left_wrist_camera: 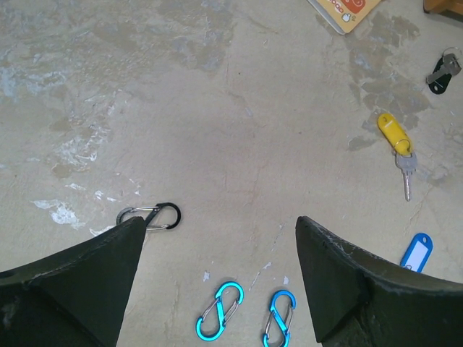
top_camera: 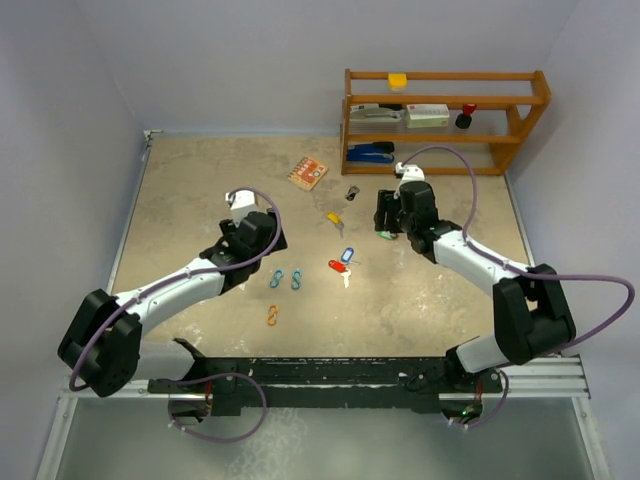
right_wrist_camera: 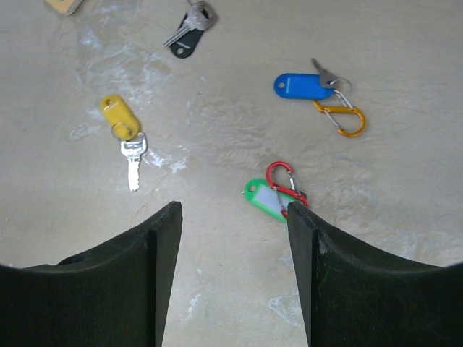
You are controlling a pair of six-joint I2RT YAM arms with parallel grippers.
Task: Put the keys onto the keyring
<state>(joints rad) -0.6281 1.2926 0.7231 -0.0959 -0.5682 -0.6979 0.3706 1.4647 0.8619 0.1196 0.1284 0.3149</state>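
Keys (top_camera: 337,266) | green-tag key (right_wrist_camera: 264,197) looks hooked on red clip (right_wrist_camera: 283,179), blue-tag key (right_wrist_camera: 302,85) on orange clip (right_wrist_camera: 340,119) | yellow-tag key (right_wrist_camera: 123,130), black-tag key (right_wrist_camera: 189,32) loose, to go | left gripper (left_wrist_camera: 219,224), right gripper (right_wrist_camera: 233,210) both spread, empty

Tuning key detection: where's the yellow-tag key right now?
Top view: the yellow-tag key lies just left of the right tool, a little below the black-tag key in frame. Right wrist view: left side, lying alone.

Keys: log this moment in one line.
left gripper: open, empty | right gripper: open, empty | green tag: touching red clip | yellow-tag key: loose
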